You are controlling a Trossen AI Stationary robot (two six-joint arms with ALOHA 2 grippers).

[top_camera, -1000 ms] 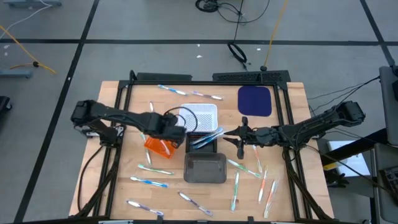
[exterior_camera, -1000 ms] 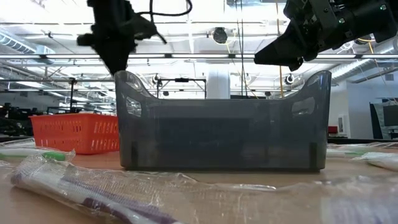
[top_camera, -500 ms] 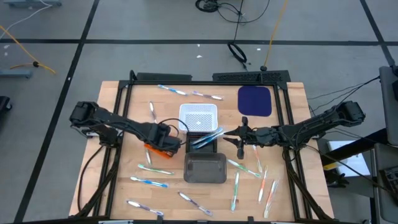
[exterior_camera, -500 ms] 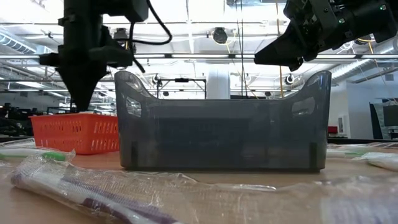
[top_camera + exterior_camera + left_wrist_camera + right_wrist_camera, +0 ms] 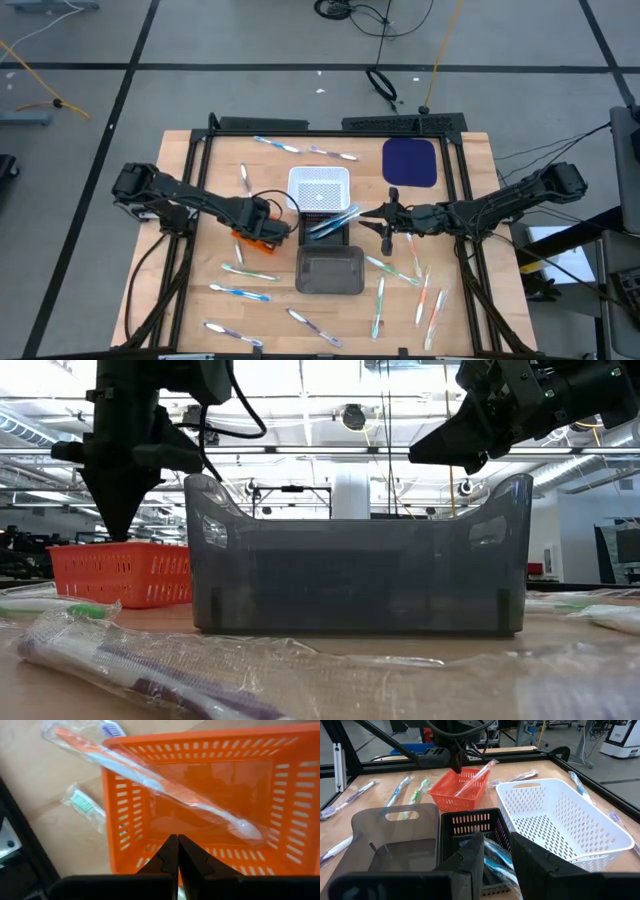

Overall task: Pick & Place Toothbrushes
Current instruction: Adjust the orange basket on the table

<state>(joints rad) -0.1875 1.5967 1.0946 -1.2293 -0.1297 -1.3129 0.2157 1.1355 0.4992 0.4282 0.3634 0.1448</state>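
An orange basket (image 5: 246, 238) (image 5: 131, 822) stands left of the table's middle. One orange toothbrush (image 5: 165, 787) (image 5: 475, 777) in a clear wrapper lies slanted in it, its head end over the rim. My left gripper (image 5: 264, 228) (image 5: 174, 845) points down over this basket, shut, and no touch shows. My right gripper (image 5: 366, 213) (image 5: 497, 854) hangs open and about level beside a black basket (image 5: 330, 230) (image 5: 470, 820). Blue toothbrushes (image 5: 336, 217) lie in that basket. Other wrapped toothbrushes (image 5: 240, 292) lie flat on the wood.
A white basket (image 5: 320, 185) (image 5: 560, 815) stands behind the black one, and a grey tray (image 5: 330, 268) (image 5: 360, 570) in front of it. A dark blue mat (image 5: 410, 160) lies at the far right. A green toothbrush (image 5: 82, 802) lies beside the orange basket, and more toothbrushes (image 5: 380, 300) at the near right.
My left gripper has gone down and toward the table's left edge, from beside the grey tray's corner to just over the orange basket. It has tipped more steeply downward and stayed shut. Most of the move came early.
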